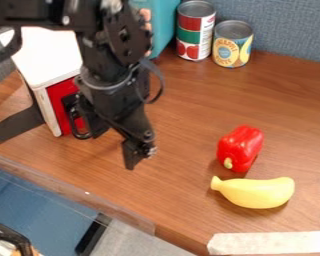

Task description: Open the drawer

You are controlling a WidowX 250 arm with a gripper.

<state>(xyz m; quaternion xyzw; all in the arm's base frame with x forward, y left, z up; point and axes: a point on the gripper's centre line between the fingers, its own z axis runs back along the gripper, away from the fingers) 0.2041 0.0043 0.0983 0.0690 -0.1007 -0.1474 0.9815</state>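
Gaping hand (114,148) (near red box (58,92))

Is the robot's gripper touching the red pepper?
Apart. The camera view shows a wide stretch of brown tabletop between the gripper and the red pepper.

Black arm (116,75), bent steeply downward
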